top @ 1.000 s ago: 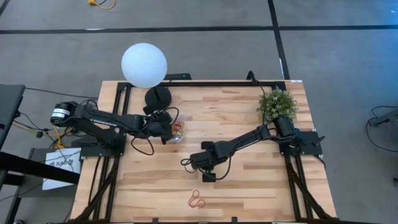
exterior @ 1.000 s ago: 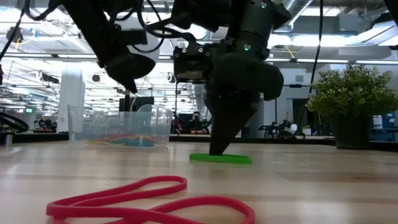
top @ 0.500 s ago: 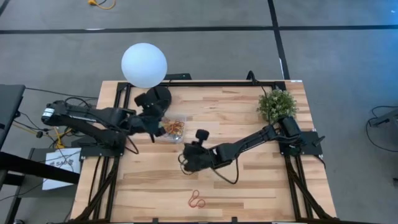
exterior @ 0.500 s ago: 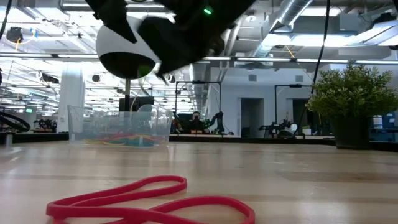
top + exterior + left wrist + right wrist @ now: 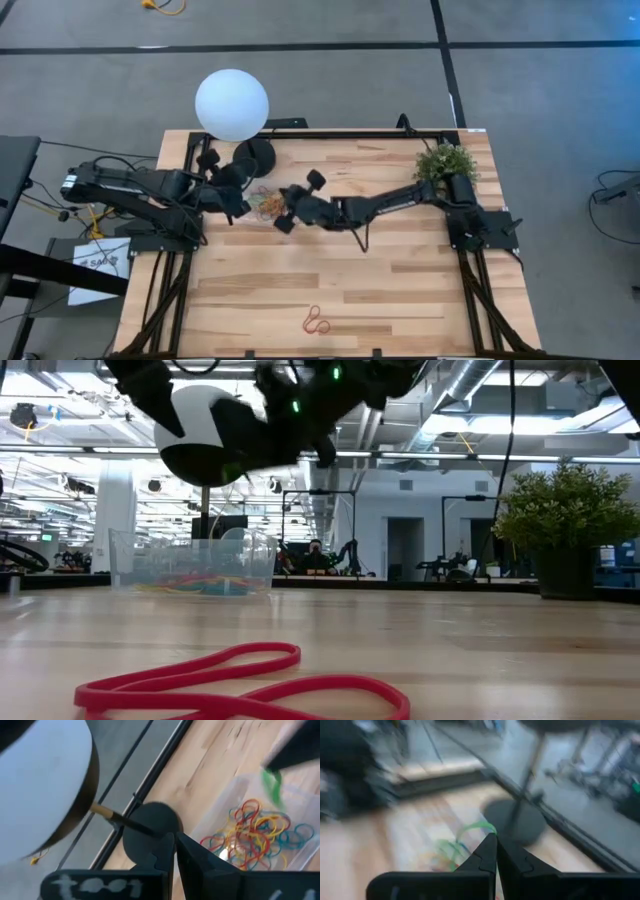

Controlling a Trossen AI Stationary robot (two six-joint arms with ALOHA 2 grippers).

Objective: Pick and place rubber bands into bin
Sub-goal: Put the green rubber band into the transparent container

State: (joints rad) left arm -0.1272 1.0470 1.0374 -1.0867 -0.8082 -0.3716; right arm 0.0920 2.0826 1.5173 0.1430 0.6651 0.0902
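Note:
The clear bin (image 5: 262, 208) sits at the table's far left beside the lamp base and holds several coloured rubber bands (image 5: 255, 836). My right gripper (image 5: 496, 836) reaches over the bin's right end (image 5: 284, 215), shut on a green rubber band (image 5: 476, 826). My left gripper (image 5: 175, 838) hovers left of the bin (image 5: 238, 203), shut with nothing between its fingers. A red rubber band (image 5: 317, 320) lies flat on the table near the front edge and fills the foreground of the low view (image 5: 240, 680). My right gripper pinches the green rubber band between its two fingertips, at one end of the loop (image 5: 489, 831). The fingers come from the table's right, slanting a little downward. The rest of the loop (image 5: 272, 785) hangs free below the tips, lifted clear above the bin.
A white globe lamp (image 5: 232, 104) stands on its black round base (image 5: 254, 155) just behind the bin. A potted plant (image 5: 445, 168) is at the far right corner. Bare wood lies between the bin and the red band.
My right gripper has lifted the green band off the middle of the table and carried it toward the far left to above the bin, tipping from pointing down to nearly level. My left gripper has drawn back from the bin toward the left edge and risen.

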